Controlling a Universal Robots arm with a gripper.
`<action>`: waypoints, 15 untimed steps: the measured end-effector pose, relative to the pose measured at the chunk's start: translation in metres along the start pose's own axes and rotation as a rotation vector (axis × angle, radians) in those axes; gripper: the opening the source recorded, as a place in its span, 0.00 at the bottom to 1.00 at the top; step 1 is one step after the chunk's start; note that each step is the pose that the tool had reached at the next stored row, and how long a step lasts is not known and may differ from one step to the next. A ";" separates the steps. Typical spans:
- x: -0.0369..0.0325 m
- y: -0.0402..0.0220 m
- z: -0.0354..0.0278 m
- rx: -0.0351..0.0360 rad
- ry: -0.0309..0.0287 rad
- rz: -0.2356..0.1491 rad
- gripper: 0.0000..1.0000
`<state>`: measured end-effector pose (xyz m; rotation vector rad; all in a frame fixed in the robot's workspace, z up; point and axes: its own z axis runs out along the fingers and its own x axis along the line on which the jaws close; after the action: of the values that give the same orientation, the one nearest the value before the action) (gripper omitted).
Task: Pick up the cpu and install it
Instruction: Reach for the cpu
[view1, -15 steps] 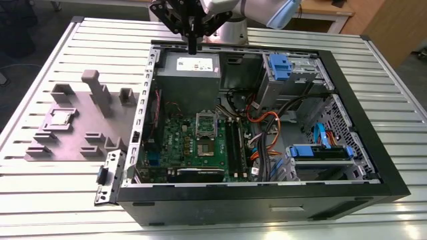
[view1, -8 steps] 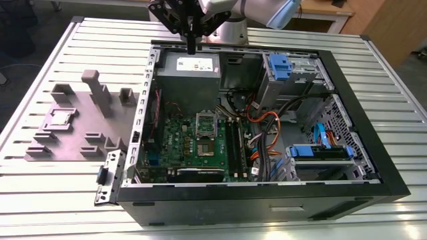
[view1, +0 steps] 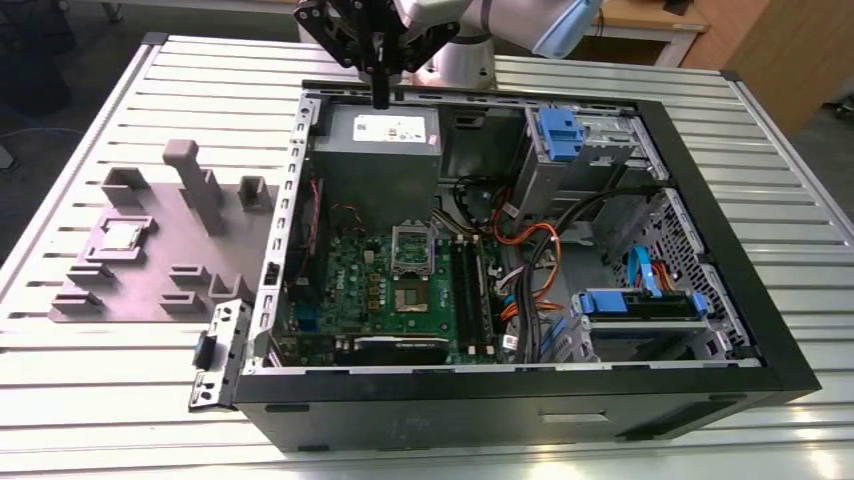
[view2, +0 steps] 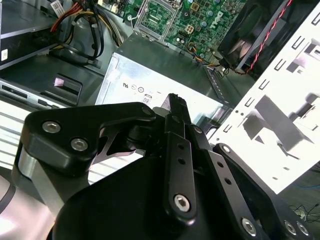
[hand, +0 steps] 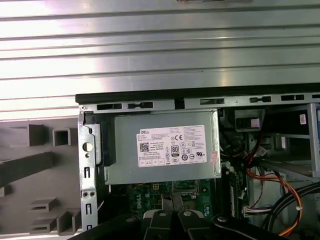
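The exterior view looks down steeply from high above the counter (view1: 227, 100), taking in the whole open case (view1: 534, 410), with the arm (view1: 447, 15) at 12 o'clock and the tray (view1: 147, 290) at 9 o'clock. The first wrist view faces almost straight down, near over the power supply (hand: 165, 147) and the case's wall. The second wrist view sits very near the gripper (view2: 178, 102), looking slantwise along it toward the board (view2: 200, 20). All three share the power supply and the board; the exterior and first wrist views also share the counter and tray

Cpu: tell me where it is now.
The cpu lies on the grey fixture plate, to the exterior view's left of the computer case.
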<state>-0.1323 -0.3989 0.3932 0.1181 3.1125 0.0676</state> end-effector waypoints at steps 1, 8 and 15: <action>0.0002 0.0000 0.0000 0.0000 0.0000 0.000 0.11; 0.0014 -0.0001 0.0000 0.0000 0.0000 0.000 0.11; 0.0029 -0.0002 0.0000 -0.0001 0.0000 0.000 0.11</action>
<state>-0.1353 -0.3989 0.3931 0.1180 3.1125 0.0677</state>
